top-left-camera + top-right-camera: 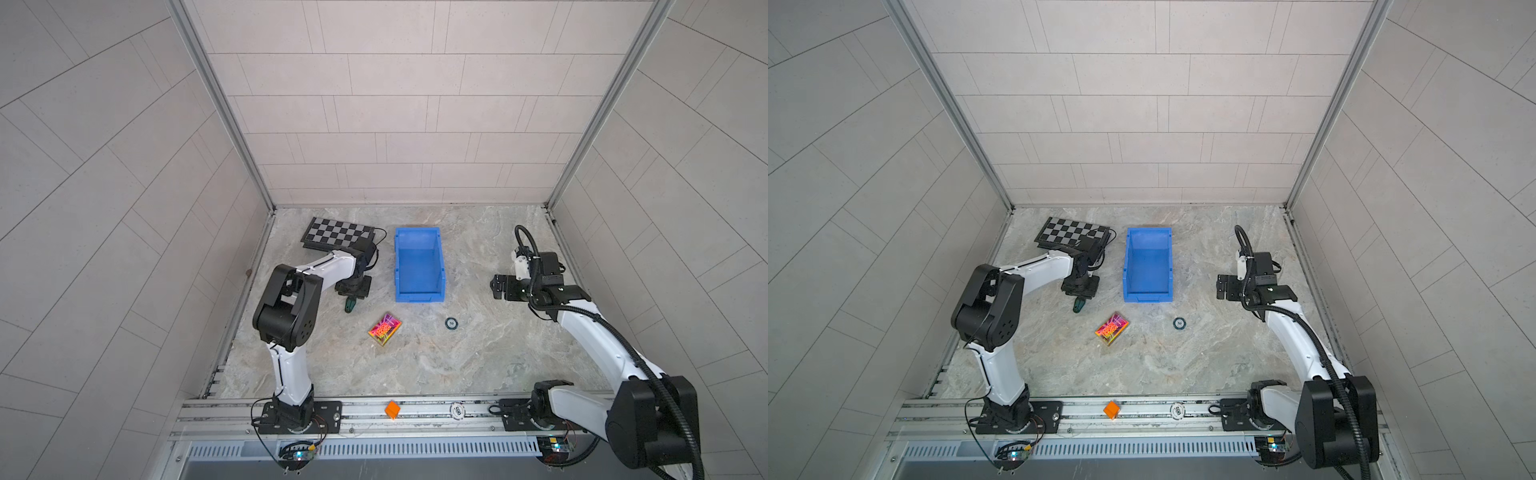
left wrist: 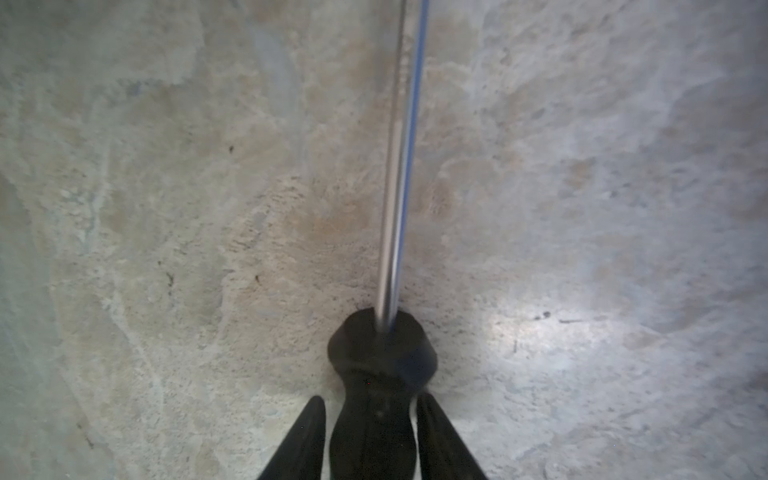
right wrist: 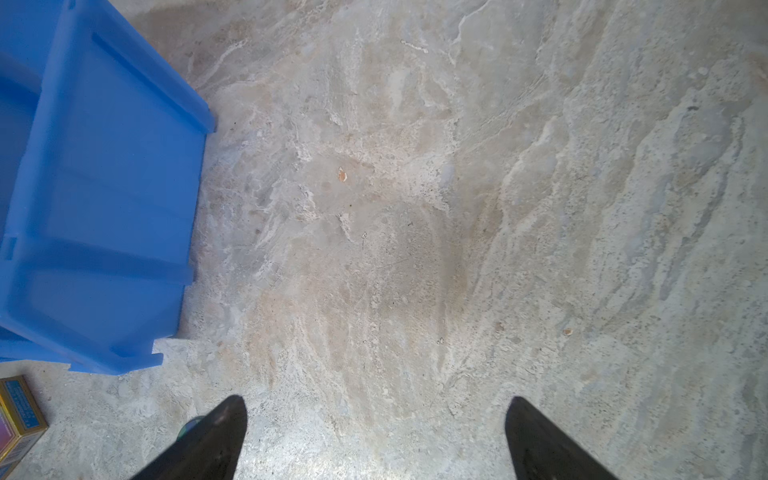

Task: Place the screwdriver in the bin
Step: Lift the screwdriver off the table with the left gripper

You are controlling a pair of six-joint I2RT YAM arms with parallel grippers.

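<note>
Left hand (image 2: 370, 398) is right on the screwdriver (image 2: 376, 361). On the left wrist feed I've got a black finger (image 2: 305, 440) either side of the dark handle, tight in, with only a thin sliver of pale bench (image 2: 166, 208) showing between the handle and each tip. Whether the pads are truly biting, I can't tell from this. The thin metal shaft runs straight away from the hand across the stone and out of frame, a bit smeared.

Over to the wide shots. In both top views the left hand (image 1: 353, 289) (image 1: 1080, 286) hangs nose-down at middle left, and the screwdriver (image 1: 349, 305) (image 1: 1079, 306) shows only as a green handle end poking out just below it, down at bench level as far as I can see. The shaft is hidden under the hand.

The bin (image 1: 417, 274) (image 1: 1148, 270) stands just right of that, dead centre, with its low front lip toward the bottom of the frame. So the screwdriver is outside the bin, near its lower-left corner but clearly apart from it.

The right hand (image 3: 374, 436) has its fingers spread wide with only bench between them. In the top views it sits right of the bin (image 1: 496, 286), well apart and pointing toward it, and the right wrist feed catches the bin's blue wall (image 3: 104, 187).

Around the bench I see a checkerboard (image 1: 338, 235) up behind the left arm, a shiny card box (image 1: 385, 330) below the bin, a small dark ring (image 1: 451, 323) to the right of the box, and an orange cube (image 1: 392, 409) on the front rail.
</note>
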